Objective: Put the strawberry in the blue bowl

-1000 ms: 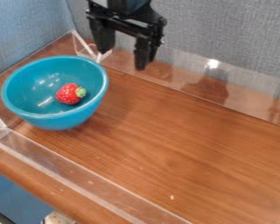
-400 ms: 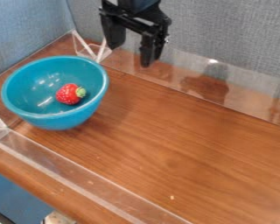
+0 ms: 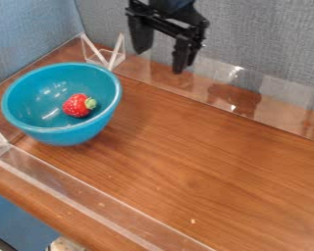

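The strawberry (image 3: 78, 105), small and red with a green cap, lies inside the blue bowl (image 3: 28, 123) at the left of the wooden table. The bowl is round, glossy and teal-blue. My gripper (image 3: 164, 54) hangs above the table's back edge, well to the right of the bowl and higher than it. Its black fingers point down and stand apart, open, with nothing between them.
Clear acrylic walls (image 3: 271, 83) run along the back and the front edge (image 3: 94, 201) of the wooden tabletop (image 3: 199, 147). A grey-blue fabric backdrop stands behind. A small object peeks out at the bottom edge below the table.
The gripper has moved to the right along the back of the table, staying open. The strawberry and the bowl have not moved.
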`<state>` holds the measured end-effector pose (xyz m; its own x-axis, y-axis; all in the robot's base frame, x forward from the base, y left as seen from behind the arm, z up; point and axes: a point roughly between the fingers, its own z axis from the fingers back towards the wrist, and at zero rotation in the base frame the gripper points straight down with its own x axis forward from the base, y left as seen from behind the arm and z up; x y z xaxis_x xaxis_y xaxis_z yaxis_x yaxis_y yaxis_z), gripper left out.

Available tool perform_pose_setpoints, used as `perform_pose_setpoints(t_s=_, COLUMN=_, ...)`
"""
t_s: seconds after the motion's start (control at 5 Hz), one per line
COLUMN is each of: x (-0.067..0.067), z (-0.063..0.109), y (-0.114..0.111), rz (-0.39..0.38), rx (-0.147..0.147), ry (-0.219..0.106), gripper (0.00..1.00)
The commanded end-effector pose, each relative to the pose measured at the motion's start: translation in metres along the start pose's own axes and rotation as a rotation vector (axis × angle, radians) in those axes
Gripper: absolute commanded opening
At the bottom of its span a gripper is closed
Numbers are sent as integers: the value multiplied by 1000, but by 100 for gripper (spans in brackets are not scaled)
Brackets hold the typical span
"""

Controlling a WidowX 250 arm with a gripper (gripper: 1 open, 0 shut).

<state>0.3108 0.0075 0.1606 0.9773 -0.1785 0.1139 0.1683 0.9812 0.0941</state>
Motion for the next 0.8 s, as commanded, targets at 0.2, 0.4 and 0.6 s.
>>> perform_pose_setpoints(t_s=0.2, x=23, z=16, y=-28, rz=26, rx=14, ry=-67, gripper=100)
perform_pose_setpoints(t_s=0.4, x=29, z=12, y=-42, rz=38, rx=12, ry=-73, gripper=100)
perform_pose_setpoints(t_s=0.6, x=39, z=5, y=-46, rz=15, rx=1, ry=-82, gripper=0)
